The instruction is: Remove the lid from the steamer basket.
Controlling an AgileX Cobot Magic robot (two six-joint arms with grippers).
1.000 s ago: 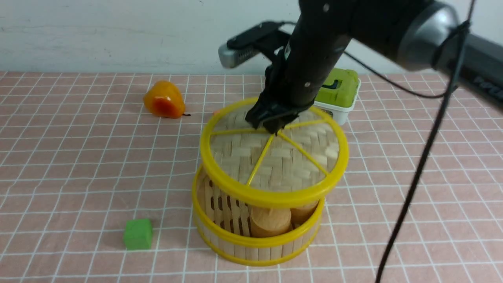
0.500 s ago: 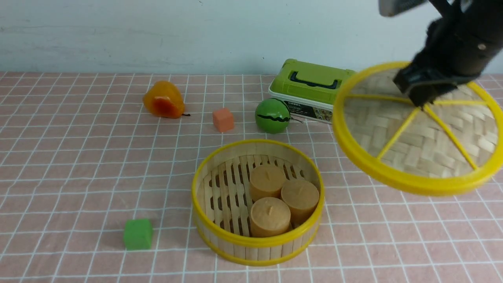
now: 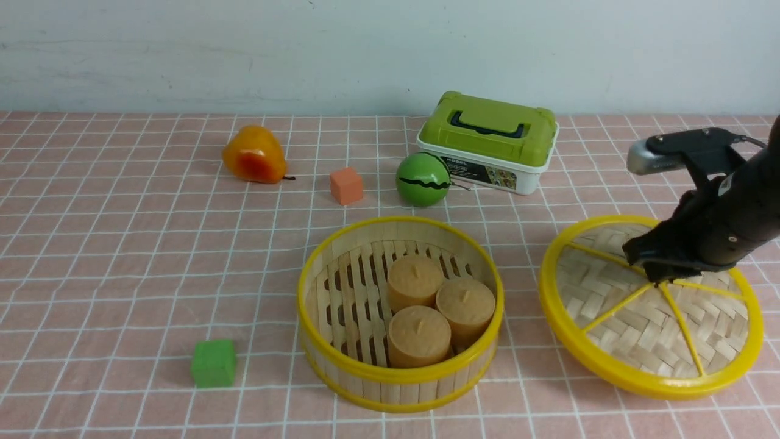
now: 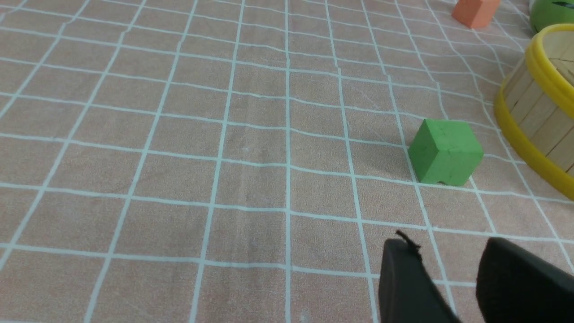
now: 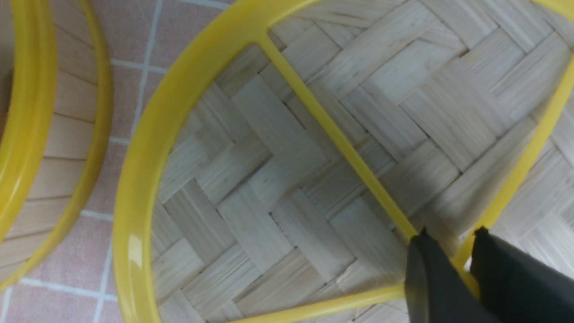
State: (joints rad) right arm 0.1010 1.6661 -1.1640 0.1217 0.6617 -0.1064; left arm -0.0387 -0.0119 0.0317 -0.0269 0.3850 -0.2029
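The steamer basket (image 3: 365, 384) stands uncovered at the table's near centre, with three tan round cakes (image 3: 420, 332) on its slatted floor. The lid (image 3: 621, 329), a woven bamboo disc with a yellow rim and spokes, lies low to the right of the basket and apart from it; I cannot tell whether it touches the cloth. My right gripper (image 3: 661, 277) is shut on the lid's centre knob, where the spokes meet (image 5: 452, 233). The right wrist view shows the lid's weave (image 5: 251, 188) beside the basket's wall (image 5: 27, 134). My left gripper (image 4: 446, 244) is open and holds nothing, away from the basket, on the near side of the green cube.
A green cube (image 3: 213, 363) (image 4: 444, 152) sits left of the basket. Behind the basket are an orange cube (image 3: 346, 185), a green watermelon ball (image 3: 422, 179) and a white box with a green lid (image 3: 487, 140). An orange pear-like fruit (image 3: 254, 155) lies far left.
My right gripper has carried the lid from just above the basket over to the right and then down close to the table. The basket and its cakes are now uncovered.
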